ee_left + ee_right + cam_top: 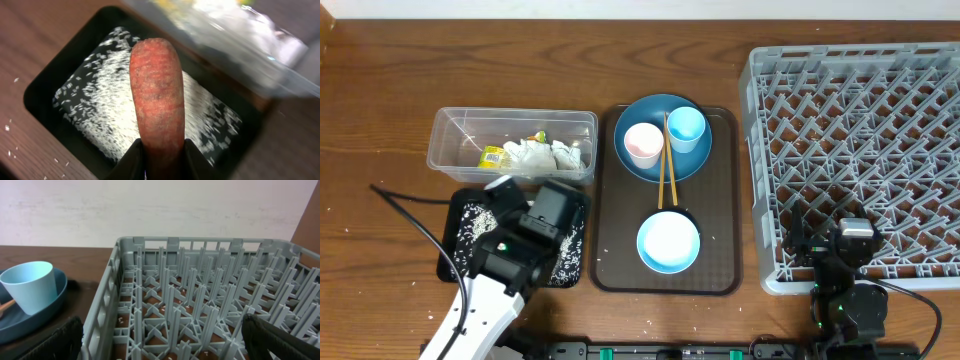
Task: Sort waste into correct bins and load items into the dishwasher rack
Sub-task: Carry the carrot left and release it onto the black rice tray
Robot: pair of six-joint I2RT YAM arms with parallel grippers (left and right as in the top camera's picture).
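**Orange carrot point(157, 95) over the black tray point(40, 100)**

The left gripper point(161, 159) is clamped on the carrot, above rice point(105, 100) in the tray; beyond, the clear tub point(448, 128) holds wrapper point(495, 157) and tissue point(545, 153). Dishes point(669, 243) on the brown tray point(720, 200) await loading; the rack point(860, 150) is empty, the right gripper point(162, 337) spread wide.

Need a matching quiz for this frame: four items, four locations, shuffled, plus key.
Items
1. carrot
2. rice grains
3. snack wrapper
4. light blue cup

Locations
A. in the clear tub
B. on the dark blue plate
C. between the fingers of the left gripper
D. spread in the black tray

Pairs: 1-C, 2-D, 3-A, 4-B
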